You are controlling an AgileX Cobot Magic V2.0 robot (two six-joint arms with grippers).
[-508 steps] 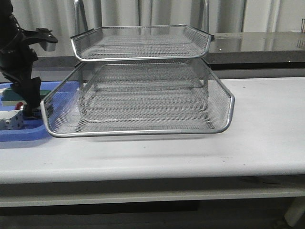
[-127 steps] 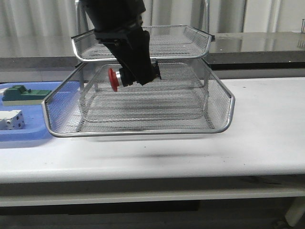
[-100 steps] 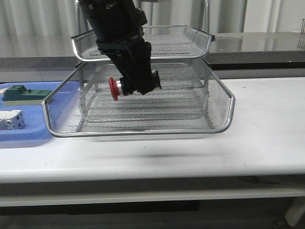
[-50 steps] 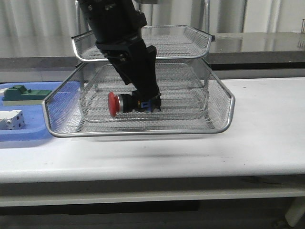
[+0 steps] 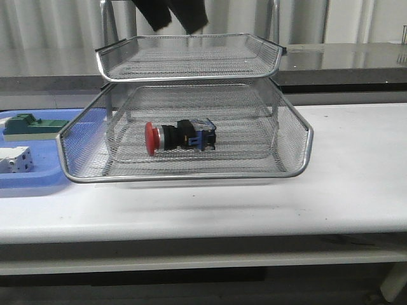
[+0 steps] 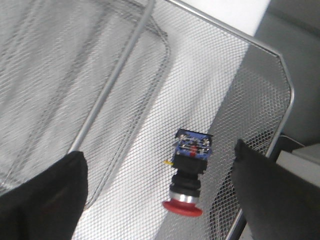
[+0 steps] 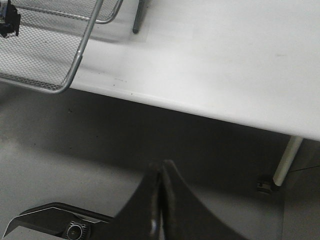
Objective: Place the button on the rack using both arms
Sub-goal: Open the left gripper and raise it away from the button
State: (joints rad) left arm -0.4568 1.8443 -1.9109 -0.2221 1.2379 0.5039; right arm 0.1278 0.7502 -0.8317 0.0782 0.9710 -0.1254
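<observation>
The button [image 5: 180, 136] lies on its side on the mesh floor of the rack's pulled-out lower tray [image 5: 184, 176], red cap to the left, blue block to the right. My left gripper [image 5: 175, 14] is open and empty, high above the rack at the top edge of the front view. In the left wrist view the button [image 6: 189, 172] lies free on the mesh below the open left gripper [image 6: 157, 152], clear of both fingers. My right gripper [image 7: 161, 170] is shut and empty, hanging over the floor below the table's front edge, right of the rack corner [image 7: 75, 65].
A flat blue tray [image 5: 32, 178] at the left holds a green block [image 5: 28, 124] and a white block [image 5: 16, 159]. The rack's upper tray [image 5: 187, 57] overhangs the rear of the lower one. A table leg [image 7: 286, 160] stands at the right.
My left gripper lowered the button into the lower tray, opened and let it go, then rose up nearly out of the front view. The button now lies there alone.
</observation>
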